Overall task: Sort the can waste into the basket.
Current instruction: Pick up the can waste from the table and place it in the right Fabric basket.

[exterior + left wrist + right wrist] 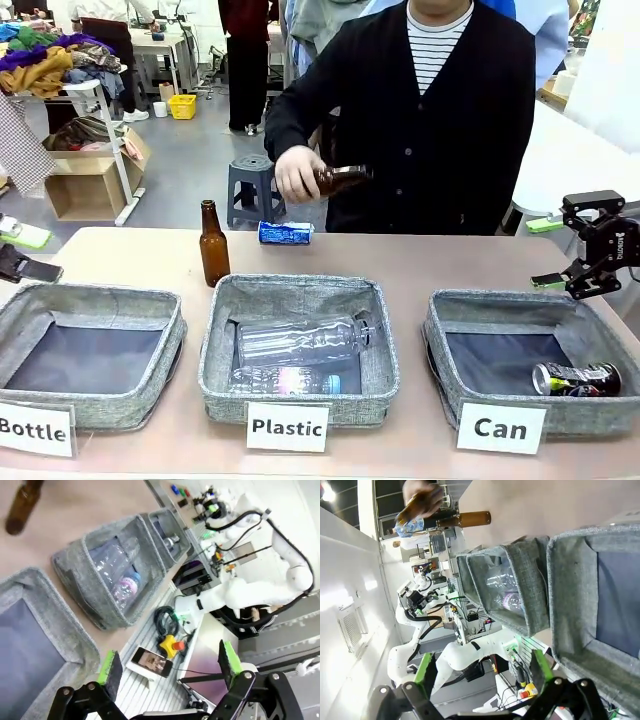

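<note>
Dark printed can (577,379) sits in the grey woven basket (441,350) lower right; next, I judge, comes the blue-and-white dented can (285,233) upper centre, with right gripper (547,254) and left gripper (169,662) both spread open, empty.

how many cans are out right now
2. A blue and white can lies on the table near its far edge, in front of the person. A dark can lies inside the Can basket. The basket walls might hide others.
</note>
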You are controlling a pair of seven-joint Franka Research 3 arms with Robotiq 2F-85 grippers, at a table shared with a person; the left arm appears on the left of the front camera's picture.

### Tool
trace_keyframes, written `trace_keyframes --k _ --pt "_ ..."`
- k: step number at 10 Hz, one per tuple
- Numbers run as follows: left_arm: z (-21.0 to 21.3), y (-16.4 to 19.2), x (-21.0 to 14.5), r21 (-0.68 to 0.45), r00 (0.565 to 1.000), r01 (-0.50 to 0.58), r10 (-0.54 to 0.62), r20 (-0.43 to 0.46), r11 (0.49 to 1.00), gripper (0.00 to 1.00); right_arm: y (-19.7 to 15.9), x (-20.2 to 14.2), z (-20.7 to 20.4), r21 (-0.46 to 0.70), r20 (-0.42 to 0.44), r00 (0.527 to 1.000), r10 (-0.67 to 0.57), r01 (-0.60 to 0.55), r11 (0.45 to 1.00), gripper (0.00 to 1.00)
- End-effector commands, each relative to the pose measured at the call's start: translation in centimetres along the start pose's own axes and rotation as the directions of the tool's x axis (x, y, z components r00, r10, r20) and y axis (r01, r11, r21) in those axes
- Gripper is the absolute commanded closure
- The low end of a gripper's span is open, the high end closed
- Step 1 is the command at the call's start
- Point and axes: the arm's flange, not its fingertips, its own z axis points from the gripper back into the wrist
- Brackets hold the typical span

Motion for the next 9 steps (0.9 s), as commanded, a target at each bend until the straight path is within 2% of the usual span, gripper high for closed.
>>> trace_keyframes --k 1,2,3,4,5,6,7,8,9 --pt "-1.5 -0.9 6.4 0.017 0.987 0.110 -0.108 -0.122 0.994 0.00 0.2 -0.1 0.1 -0.001 0.006 1.000 0.010 -0.010 1.000 0.00" --pt "-2.8 -0.5 10.4 -0.005 0.978 0.118 -0.117 -0.171 0.993 0.00 0.2 -0.1 0.1 -0.001 0.006 1.000 0.010 -0.010 1.000 0.00" --pt "-3.1 0.6 13.4 0.012 0.982 0.073 -0.070 -0.174 0.997 0.00 0.2 -0.1 0.1 -0.001 0.006 1.000 0.010 -0.010 1.000 0.00" --pt "-0.5 2.0 14.4 -0.023 0.990 0.026 -0.029 -0.139 0.999 0.00 0.2 -0.1 0.1 -0.001 0.006 1.000 0.010 -0.010 1.000 0.00" --pt "4.7 2.6 12.3 -0.047 0.999 0.000 -0.002 -0.050 0.999 0.00 0.2 -0.1 0.1 -0.001 0.006 1.000 0.010 -0.010 1.000 0.00" --pt "10.6 2.9 7.6 -0.116 1.000 0.025 -0.026 -0.006 0.993 0.00 0.2 -0.1 0.1 -0.001 0.006 1.000 0.010 -0.010 1.000 0.00" --pt "15.8 3.3 1.3 -0.178 0.997 0.060 -0.049 0.065 0.982 0.00 0.2 -0.1 0.1 -0.001 0.006 1.000 0.010 -0.010 1.000 0.00" --pt "20.6 4.0 -5.0 -0.172 0.974 0.034 0.006 0.226 0.985 0.00 0.2 -0.1 0.1 -0.001 0.006 1.000 0.010 -0.010 1.000 0.00" --pt "23.2 4.5 -8.5 -0.179 0.953 0.000 0.055 0.298 0.984 0.00 0.2 -0.1 0.1 -0.001 0.006 1.000 0.010 -0.010 1.000 0.00"
